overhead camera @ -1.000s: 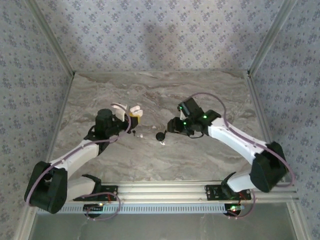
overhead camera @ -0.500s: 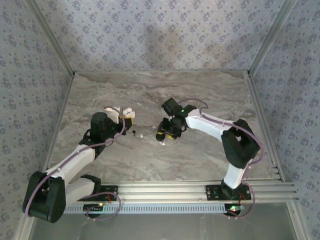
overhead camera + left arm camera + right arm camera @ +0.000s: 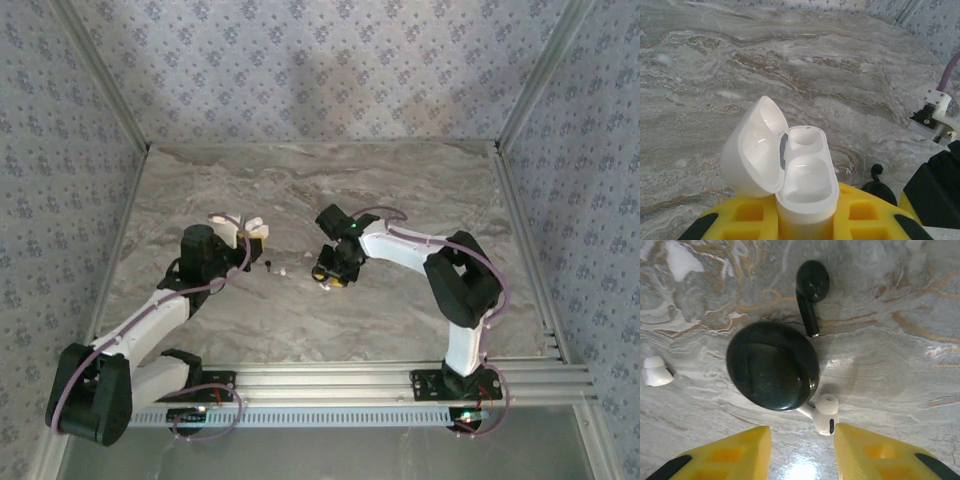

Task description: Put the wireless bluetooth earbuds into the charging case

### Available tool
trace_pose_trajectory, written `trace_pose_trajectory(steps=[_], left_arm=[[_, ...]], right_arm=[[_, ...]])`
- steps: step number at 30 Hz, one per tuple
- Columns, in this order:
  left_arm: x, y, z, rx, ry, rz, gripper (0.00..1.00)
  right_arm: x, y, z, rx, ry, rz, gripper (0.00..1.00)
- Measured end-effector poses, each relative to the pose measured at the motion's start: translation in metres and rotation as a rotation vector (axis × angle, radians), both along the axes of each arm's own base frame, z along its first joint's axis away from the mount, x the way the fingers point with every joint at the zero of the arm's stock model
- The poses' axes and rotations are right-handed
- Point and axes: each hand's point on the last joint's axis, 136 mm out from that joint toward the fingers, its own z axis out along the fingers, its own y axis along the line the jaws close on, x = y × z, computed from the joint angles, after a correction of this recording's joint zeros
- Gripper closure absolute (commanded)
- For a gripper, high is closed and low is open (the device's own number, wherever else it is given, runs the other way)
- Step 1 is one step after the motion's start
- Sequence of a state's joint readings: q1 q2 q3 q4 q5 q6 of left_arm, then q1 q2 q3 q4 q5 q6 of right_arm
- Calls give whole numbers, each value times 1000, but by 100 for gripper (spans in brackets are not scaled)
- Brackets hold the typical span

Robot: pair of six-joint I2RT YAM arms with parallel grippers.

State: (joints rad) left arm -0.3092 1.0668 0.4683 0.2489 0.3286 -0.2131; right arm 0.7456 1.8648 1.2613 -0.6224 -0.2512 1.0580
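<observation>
Left hand (image 3: 805, 222) pinches the charging case (image 3: 805, 175) upright, lid open. Right hand (image 3: 802, 450) spread, empty, close over an earbud (image 3: 826, 412) lying flat, stem toward the black case (image 3: 772, 365).

Earbud (image 3: 826, 413) lies beside round object (image 3: 772, 365), stem perhaps beneath.

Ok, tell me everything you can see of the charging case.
The charging case is glossy white plastic, small and rounded. It stands upright, clamped between the yellow fingers of the left gripper, above the marble-look table. Its hinged lid is tipped open to one side, and both earbud wells look empty.
</observation>
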Motion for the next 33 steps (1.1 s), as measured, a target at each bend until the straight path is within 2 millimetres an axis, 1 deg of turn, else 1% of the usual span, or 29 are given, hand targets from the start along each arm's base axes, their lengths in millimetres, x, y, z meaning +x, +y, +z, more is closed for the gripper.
trace_pose_trajectory(steps=[6,13,22,28,33], left_arm=[[-1,1,-3,12,8,-3,85],[-1,1,-3,15,6,-4,85],[-1,2,-3,19,2,-6,85],[-1,0,0,22,-1,-19,85],[1,-3,7,18,-11,-33,84]], right_arm=[[-8,-2,-11,-32,33,10,64],[-15,-9,-23,-74,74,22,68],[-14,-9,-23,-87,76,64,75],[-14,-10,-22,-84,60,159,77],[-18,-23,-20,-105,59,318,78]])
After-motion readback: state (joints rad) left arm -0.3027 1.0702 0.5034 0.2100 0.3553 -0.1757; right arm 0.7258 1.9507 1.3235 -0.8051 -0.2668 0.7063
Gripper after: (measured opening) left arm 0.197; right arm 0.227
